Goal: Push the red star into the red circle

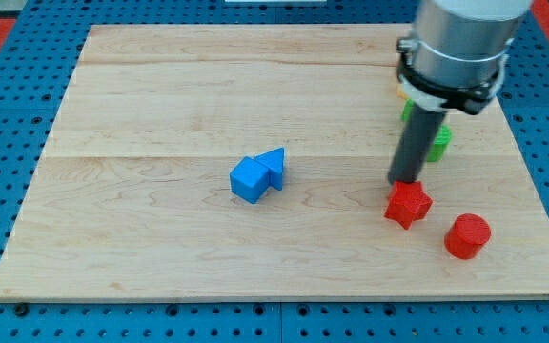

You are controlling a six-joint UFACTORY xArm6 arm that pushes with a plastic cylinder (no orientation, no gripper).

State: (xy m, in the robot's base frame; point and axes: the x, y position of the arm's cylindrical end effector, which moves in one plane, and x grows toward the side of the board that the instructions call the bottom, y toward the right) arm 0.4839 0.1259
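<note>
My tip (405,181) sits at the lower end of the dark rod, touching or just about touching the top edge of the red star (408,204), on its upper-left side. No fingers on this rig, just the plain rod, so nothing is held or clamped; contact is push-only.

Red star lies on the wooden tabletop (160,95) in the view's lower right. The red circle (467,236), a short red cylinder, is to the star's lower right, near but apart, w/ a strip of bare wood between them. The circle is close to the tabletop's bottom edge and fairly close to its right edge; not much room past it on either side.

Behind the rod, toward the view's top, a green block (439,141) pokes out on the rod's right; shape unclear since it's partly hidden. A sliver of yellow block (400,94) shows at the arm housing's left edge; shape can't be made out.

Near the tabletop's middle, well apart from the star, a blue cube (249,179) and a blue triangle block (274,164) sit touching, triangle at the cube's upper right.

The far left of the tabletop and the top strip carry no blocks. The tabletop rests on a blue pegboard base (8,114) that shows all round its edges.
</note>
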